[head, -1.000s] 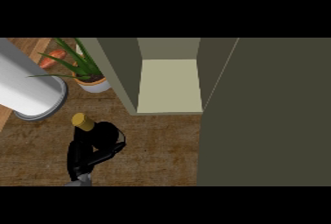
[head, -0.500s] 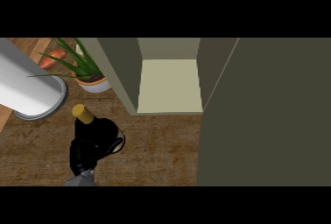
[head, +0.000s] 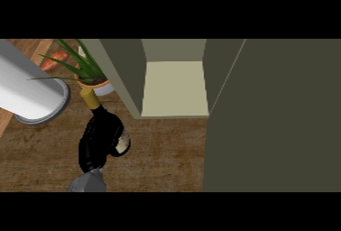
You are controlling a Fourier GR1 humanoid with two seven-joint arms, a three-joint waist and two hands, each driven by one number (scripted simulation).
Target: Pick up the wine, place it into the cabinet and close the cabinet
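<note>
The wine bottle (head: pixel 89 100), dark with a yellow cap, leans with its neck pointing away from me, toward the potted plant. My left hand (head: pixel 99 146) is curled round its body and hides most of it; a pale label shows beside the fingers. The grey forearm (head: pixel 86 182) enters from the lower edge, left of the middle. The cabinet (head: pixel 177 88) stands open to the right of the bottle, with a pale bare shelf inside. Its dark door (head: pixel 273 117) is swung wide and fills the right side of the view. My right hand does not show.
A potted green plant (head: pixel 90 74) stands just beyond the bottle's cap, against the cabinet's left wall (head: pixel 123 72). A big white cylinder (head: pixel 26 90) slants in from the upper left. Something orange (head: pixel 57 58) lies behind it. Brown wooden counter (head: pixel 166 153) lies in front of the cabinet.
My left hand has carried the bottle away from me, toward the plant and the cabinet. The cap now sits close to the plant's pot.
</note>
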